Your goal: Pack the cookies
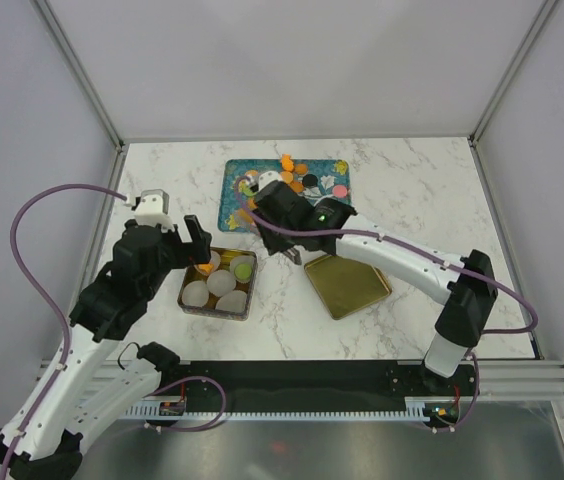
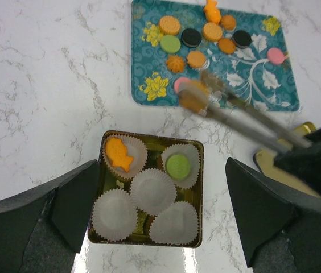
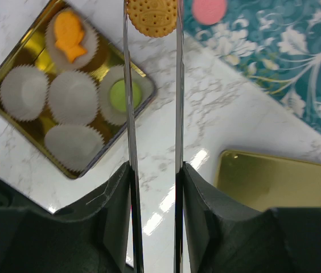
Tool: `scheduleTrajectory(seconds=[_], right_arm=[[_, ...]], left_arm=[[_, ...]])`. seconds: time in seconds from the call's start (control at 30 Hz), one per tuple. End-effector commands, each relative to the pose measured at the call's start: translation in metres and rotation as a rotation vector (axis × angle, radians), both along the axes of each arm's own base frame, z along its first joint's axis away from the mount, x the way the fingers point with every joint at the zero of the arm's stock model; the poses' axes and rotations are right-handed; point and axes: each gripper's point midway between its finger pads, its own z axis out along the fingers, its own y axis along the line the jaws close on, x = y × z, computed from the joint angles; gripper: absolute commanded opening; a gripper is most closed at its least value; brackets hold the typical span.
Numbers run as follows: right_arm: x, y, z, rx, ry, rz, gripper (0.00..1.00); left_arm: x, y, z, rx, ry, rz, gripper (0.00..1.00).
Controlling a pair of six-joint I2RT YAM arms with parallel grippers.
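Observation:
My right gripper [image 3: 152,10] is shut on a round orange cookie [image 3: 152,18], pinched between its long metal blades just above the near edge of the teal tray [image 2: 149,62]. That held cookie [image 2: 192,100] also shows in the left wrist view. More cookies lie on the tray: orange [image 2: 169,25], green [image 2: 170,44], black [image 2: 191,37], pink [image 2: 275,55]. The gold tin [image 2: 201,187] holds white paper cups; one has an orange fish-shaped cookie [image 2: 118,154], one a green cookie [image 2: 178,166], and three are empty. My left gripper [image 2: 160,222] hangs open above the tin.
The tin's gold lid [image 1: 347,285] lies on the marble to the right of the tin [image 1: 184,300], under the right arm. The tray [image 1: 237,200] sits at the back middle. Walls enclose the table on three sides.

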Motion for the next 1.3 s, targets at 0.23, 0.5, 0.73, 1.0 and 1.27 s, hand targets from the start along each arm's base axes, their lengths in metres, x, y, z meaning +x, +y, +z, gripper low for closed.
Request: scheduleTrajectory(seconds=[0.23, 0.5, 0.73, 1.0, 1.27], right_arm=[[-0.096, 0.054, -0.022, -0.037, 0.046, 0.205, 0.38], [-0.120, 0.068, -0.047, -0.080, 0.078, 0.262, 0.38], [-0.125, 0.070, -0.058, -0.101, 0.091, 0.271, 0.41], [-0.126, 0.071, -0.056, -0.095, 0.092, 0.274, 0.50], [-0.127, 0.072, -0.053, -0.088, 0.093, 0.279, 0.53]], left_arm=[[-0.007, 0.010, 0.070, -0.058, -0.146, 0.018, 1.00], [-0.009, 0.013, 0.068, -0.048, -0.141, 0.032, 1.00], [-0.007, 0.013, 0.059, -0.036, -0.125, 0.034, 1.00], [-0.006, 0.012, 0.050, -0.032, -0.107, 0.033, 1.00], [-0.007, 0.013, 0.049, -0.033, -0.109, 0.036, 1.00]])
